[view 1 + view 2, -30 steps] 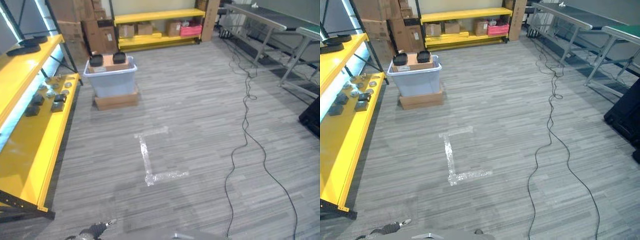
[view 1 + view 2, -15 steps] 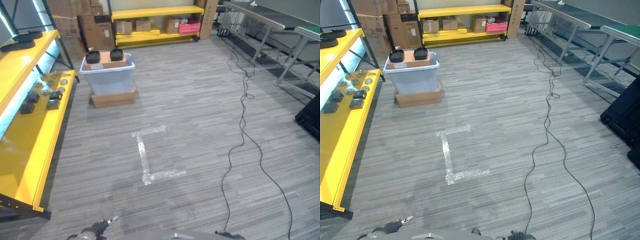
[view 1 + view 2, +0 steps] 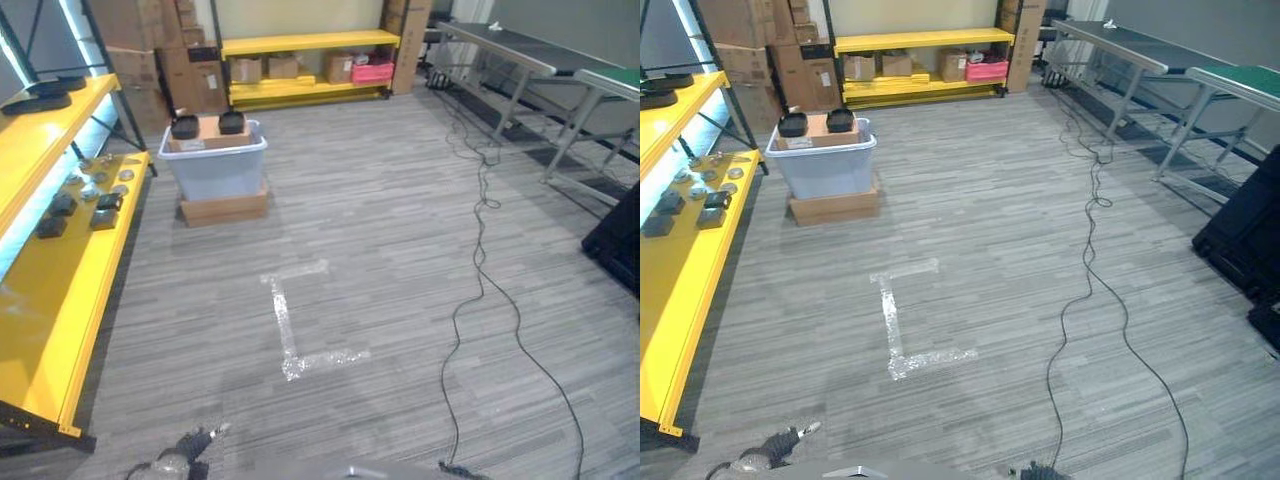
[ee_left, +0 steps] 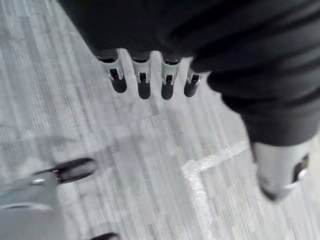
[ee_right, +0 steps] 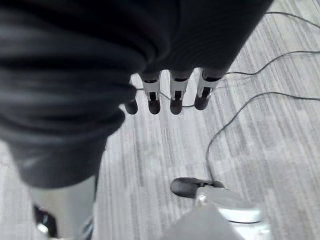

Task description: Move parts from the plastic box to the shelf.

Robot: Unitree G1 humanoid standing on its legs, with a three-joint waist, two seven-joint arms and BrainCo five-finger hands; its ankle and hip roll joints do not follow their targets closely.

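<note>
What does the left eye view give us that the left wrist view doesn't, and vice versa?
Left eye view: the plastic box with two dark parts on top, and the yellow shelf already holding parts. Left wrist view: the left hand close up, fingers straight, holding nothing. Both: the C-shaped tape mark on the floor; the left hand also peeks in at the left eye view's bottom edge.

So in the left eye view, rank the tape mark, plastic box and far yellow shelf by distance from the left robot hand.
1. Tape mark, on the floor ahead of the left robot hand.
2. Plastic box, farther up, on a cardboard base.
3. Far yellow shelf, against the back wall.
</note>
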